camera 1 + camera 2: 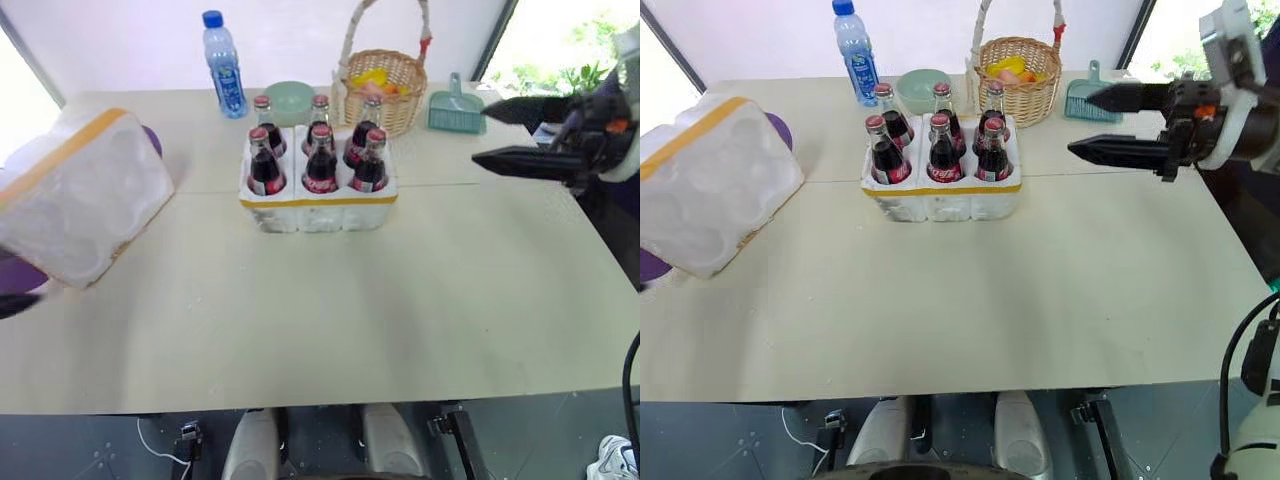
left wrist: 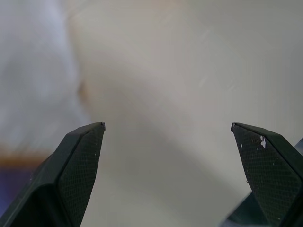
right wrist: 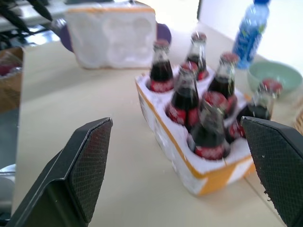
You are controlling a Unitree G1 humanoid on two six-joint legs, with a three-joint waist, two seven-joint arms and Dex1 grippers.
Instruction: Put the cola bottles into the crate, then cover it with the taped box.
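Six cola bottles [image 1: 318, 155] stand upright in the crate [image 1: 318, 208], one in each hole in two rows of three, red caps up. The crate sits on the pale table [image 1: 330, 320], toward its far middle, with the yellow tape band running round its side. The taped box [image 1: 75, 195] lies well apart from the crate at the table's left edge, tilted, its moulded hollows facing the camera and a yellow tape band along its upper edge; it rests partly over a purple plate [image 1: 150, 140].

The right gripper [image 1: 1095, 125] hangs in the air over the right side of the table, to the right of the crate and apart from it, its arm reaching in from the right edge and the two black fingers [image 1: 1120, 152] pointing roughly level toward the bottles. The fingers stand wide apart and hold nothing; the right wrist view looks between them at the crate and bottles, with the taped box beyond.

The left gripper [image 2: 168, 130] is also spread wide and empty, its fingertips [image 2: 87, 142] framing bare table with a blurred white mass, seemingly the taped box, to one side.

Behind the crate stand a blue-capped water bottle [image 1: 224, 65], a green bowl [image 1: 289, 100], a wicker basket [image 1: 388, 85] and a teal dustpan [image 1: 457, 108]
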